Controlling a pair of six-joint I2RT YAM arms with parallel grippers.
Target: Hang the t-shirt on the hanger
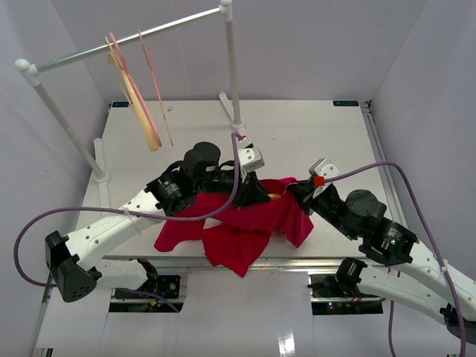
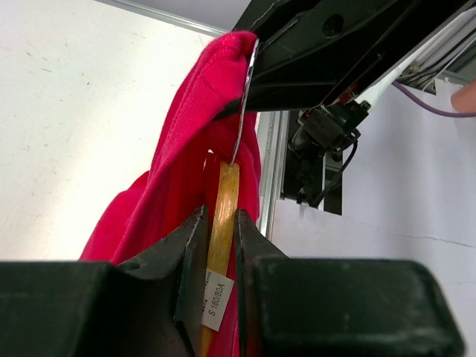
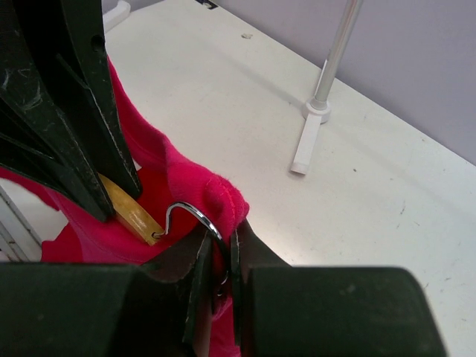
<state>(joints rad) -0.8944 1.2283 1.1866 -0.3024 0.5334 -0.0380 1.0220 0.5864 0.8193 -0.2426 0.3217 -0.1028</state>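
The white table [image 1: 312,134] fills the middle of the top view, with a clothes rack [image 1: 134,41] across the upper left carrying thin pink hangers [image 1: 156,82] and one pale wooden one [image 1: 141,111]. None of these is in use. The red t-shirt [image 1: 238,230] lies bunched at lower centre, and its lower part spills over the near edge of the table. Both arms reach into the top of this heap, the left from the lower left and the right from the lower right. The left gripper [image 2: 221,222] is pressed together on the wooden body of the hanger [image 2: 225,186], which sits upright in the middle of its wrist view with red cloth draped down its left side. The right gripper [image 3: 218,249] is pinched on the metal hook [image 3: 187,209], low in the centre of its view, with a fold of red cloth bunched against its fingers. Whether that cloth is caught in the pinch I cannot tell. A small white label [image 2: 217,303] hangs against the wood between the left fingers. The step in hand appears to be feeding the hanger up through the neck, with the hook still lying against the cloth. The next move likely calls for one hand to hold the hanger steady. The other would then let go and draw the shoulders out along the hanger's arms, gently so the shirt does not slip off.
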